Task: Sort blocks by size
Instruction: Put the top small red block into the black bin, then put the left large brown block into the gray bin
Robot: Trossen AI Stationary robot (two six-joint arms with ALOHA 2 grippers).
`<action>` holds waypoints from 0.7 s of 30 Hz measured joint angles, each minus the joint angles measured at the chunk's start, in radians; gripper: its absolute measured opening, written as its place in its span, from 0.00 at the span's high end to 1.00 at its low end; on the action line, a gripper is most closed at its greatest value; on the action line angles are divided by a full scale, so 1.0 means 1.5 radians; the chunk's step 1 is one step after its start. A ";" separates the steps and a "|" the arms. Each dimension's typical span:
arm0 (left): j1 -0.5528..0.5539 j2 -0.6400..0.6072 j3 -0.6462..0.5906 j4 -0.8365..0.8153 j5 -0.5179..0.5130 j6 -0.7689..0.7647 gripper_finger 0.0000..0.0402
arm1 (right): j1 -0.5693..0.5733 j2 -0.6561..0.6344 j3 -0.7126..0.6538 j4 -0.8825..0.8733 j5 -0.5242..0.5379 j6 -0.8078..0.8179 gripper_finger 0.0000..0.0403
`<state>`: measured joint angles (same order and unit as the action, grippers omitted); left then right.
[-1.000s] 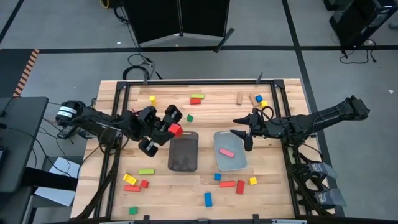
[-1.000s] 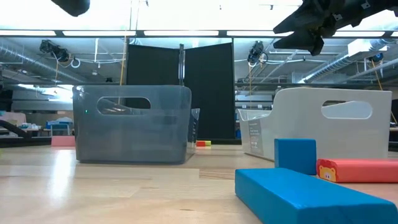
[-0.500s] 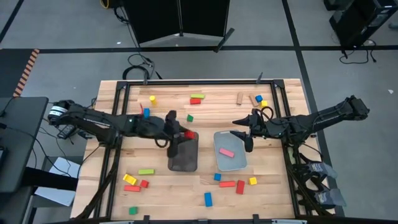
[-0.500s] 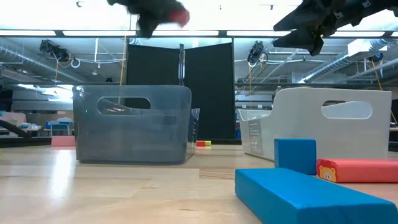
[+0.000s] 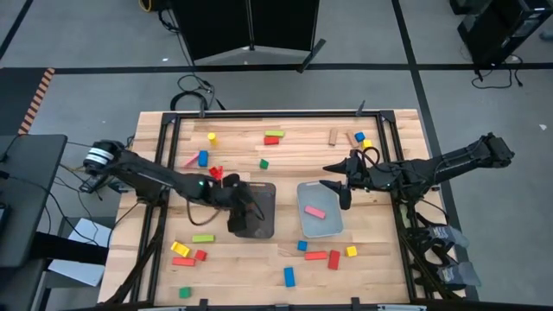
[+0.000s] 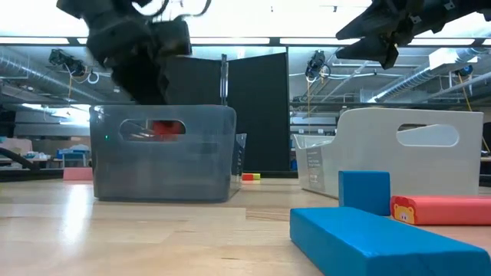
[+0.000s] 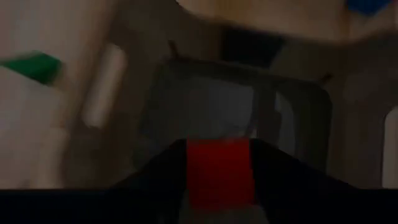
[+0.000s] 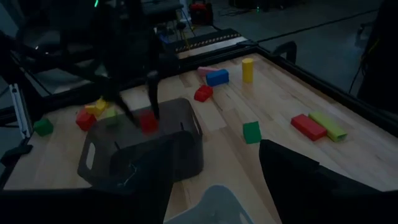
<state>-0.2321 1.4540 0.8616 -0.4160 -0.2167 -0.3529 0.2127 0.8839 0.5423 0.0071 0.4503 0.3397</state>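
- The left gripper [image 5: 244, 210] is seen low over the dark grey tray [image 5: 263, 226], reaching down into it
- A small red block [image 7: 219, 170] is being let go from between the left gripper's two fingers, and it is seen inside the dark tray through the handle hole [image 6: 163, 128]
- The right gripper [image 5: 335, 186] is kept up in the air over the edge of the pale blue-grey tray [image 5: 304, 223], with its fingers apart and nothing between them
- One pink block [image 5: 314, 211] is seen lying flat inside the pale tray
- The other blocks are spread over the wooden table [image 5: 226, 250]
- A blue block [image 5: 203, 158], a yellow one [image 5: 212, 136] and a small red one [image 5: 216, 172] are found on the left side, behind the dark tray
- A red and green pair [image 5: 273, 136] and a small green cube [image 5: 263, 163] are seen near the middle at the back
- A yellow block [image 5: 180, 250], a green bar [image 5: 203, 238] and red ones [image 5: 200, 256] are seen in front on the left
- A blue bar [image 5: 289, 276], a red bar [image 5: 315, 256] and a yellow cube [image 5: 351, 251] are seen in front of the pale tray
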 joint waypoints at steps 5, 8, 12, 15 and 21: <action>-0.007 0.039 0.007 0.013 0.002 -0.012 0.32 | 0.000 0.000 0.000 0.002 0.000 0.000 0.41; -0.010 0.026 0.018 0.022 -0.026 -0.001 0.24 | -0.005 0.000 0.000 0.005 0.008 0.000 0.41; -0.037 -0.037 0.024 0.080 -0.135 0.004 0.21 | -0.033 0.000 0.000 -0.020 0.066 0.058 0.42; -0.056 -0.082 0.023 0.144 -0.191 0.002 0.24 | -0.078 0.003 0.001 -0.062 0.091 0.139 0.44; -0.103 -0.108 0.022 0.236 -0.273 0.038 0.34 | -0.200 0.061 0.032 -0.202 0.092 0.254 0.49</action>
<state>-0.3870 1.2915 0.8941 -0.0627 -0.6264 -0.2956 -0.0881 0.9757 0.5908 -0.2960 0.5886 0.7211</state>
